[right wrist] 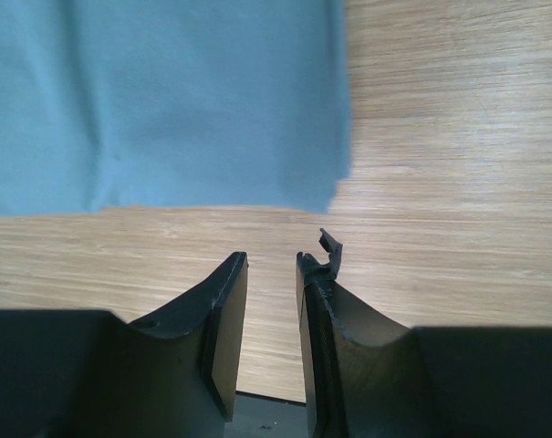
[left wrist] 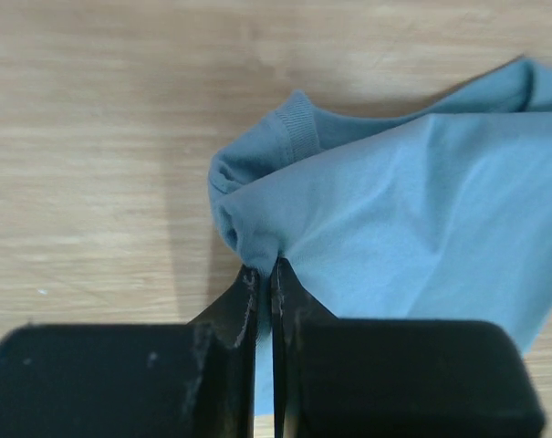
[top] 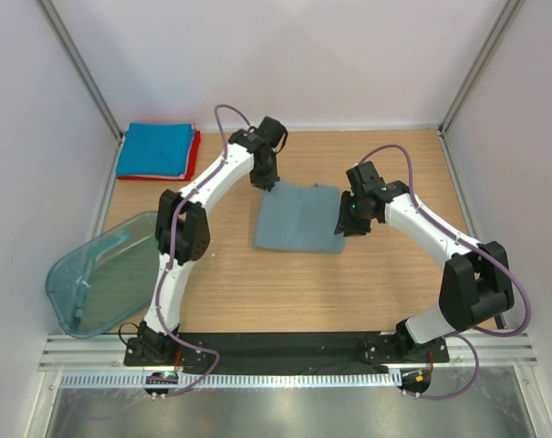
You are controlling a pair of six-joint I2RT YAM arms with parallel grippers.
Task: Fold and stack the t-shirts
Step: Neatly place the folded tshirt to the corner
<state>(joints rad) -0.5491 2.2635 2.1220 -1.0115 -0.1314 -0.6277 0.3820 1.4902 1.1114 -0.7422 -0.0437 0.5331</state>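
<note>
My left pincer (left wrist: 265, 272) is clamped tight on a bunched fold of the grey-blue t-shirt (top: 298, 217), which lies mid-surface (top: 257, 292). My right pincer (right wrist: 271, 265) stands partly open and empty over bare wood just beside the shirt's edge. At the far left, the bright blue tee (top: 157, 148) covers the red tee (top: 196, 151) except for its edge.

- A light wood-grain worktop (top: 257, 292) is seen across the whole enclosure, evenly lit, with only soft shadows cast on it.
- A plain white back wall (top: 285, 55) is picked out behind it.
- White side panels (top: 29, 137) are made out at left and right.
- Grey metal posts (top: 78, 64) are seen slanting up at the two back corners.
- A white slotted strip (top: 285, 379) is laid along the near edge, and a brushed metal sheet (top: 285, 415) is seen just below it.
</note>
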